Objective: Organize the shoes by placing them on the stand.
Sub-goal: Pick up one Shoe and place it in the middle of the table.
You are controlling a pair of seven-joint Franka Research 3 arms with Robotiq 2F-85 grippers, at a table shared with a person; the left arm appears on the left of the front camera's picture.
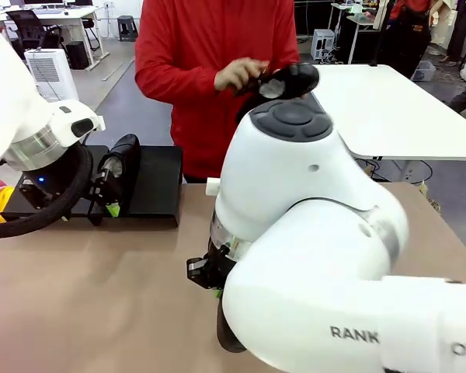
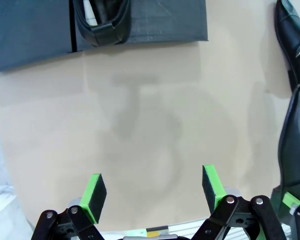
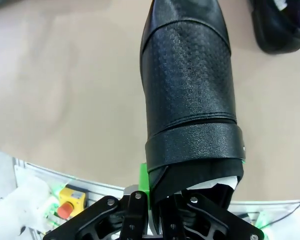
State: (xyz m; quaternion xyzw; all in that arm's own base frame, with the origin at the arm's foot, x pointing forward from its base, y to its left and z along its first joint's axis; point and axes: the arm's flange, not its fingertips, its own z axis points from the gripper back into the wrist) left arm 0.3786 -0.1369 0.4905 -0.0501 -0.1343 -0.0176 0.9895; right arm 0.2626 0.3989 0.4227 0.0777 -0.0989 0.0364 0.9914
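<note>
Sitting on one stand (image 1: 159,186): first shoe (image 1: 124,165)
Person's hand (image 1: 237,75): held second shoe (image 1: 293,80)
Desk (image 1: 101,295): bore third shoe (image 3: 280,25)
Right tool (image 1: 216,289): pinched fourth shoe (image 3: 190,90)
Left tool (image 2: 152,185): stood spread

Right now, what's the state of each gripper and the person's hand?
Left gripper: open, empty.
Right gripper: shut on a shoe.
Person's hand: holding another shoe.

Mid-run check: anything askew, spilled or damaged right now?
Nothing stands out. One shoe sits on the stand, the right gripper is shut on a second shoe, a third shoe lies on the table, and the person's hand holds a fourth shoe. No spills or damage visible.
</note>
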